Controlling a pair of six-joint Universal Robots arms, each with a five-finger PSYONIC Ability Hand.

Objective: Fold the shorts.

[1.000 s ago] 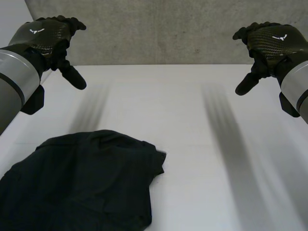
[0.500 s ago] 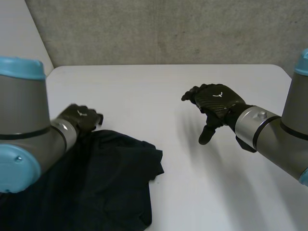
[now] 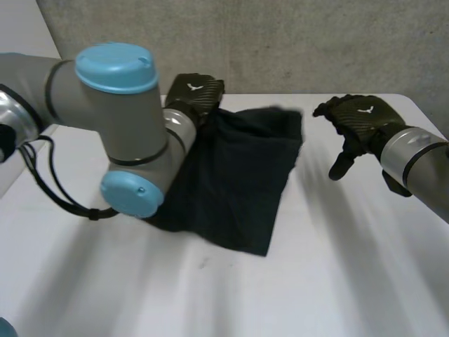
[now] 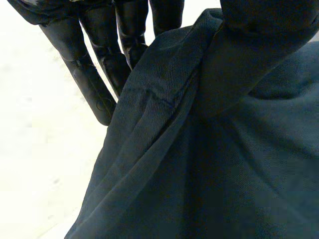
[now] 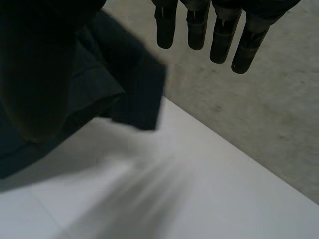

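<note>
In the head view I see my left hand (image 3: 195, 93) raised at the far side of the white surface (image 3: 337, 274). The black shorts (image 3: 242, 175) hang from it and spread toward the right hand (image 3: 359, 118), which is near them but apart. I cannot tell if their lower edge touches the surface. The left wrist view shows the grip: the thumb (image 4: 269, 20) presses the cloth against straight fingers (image 4: 94, 74), so this hand is holding the shorts at one edge. The right wrist view shows the right hand wide with straight fingers (image 5: 219, 30), holding nothing, with a corner of the shorts beyond the thumb.
</note>
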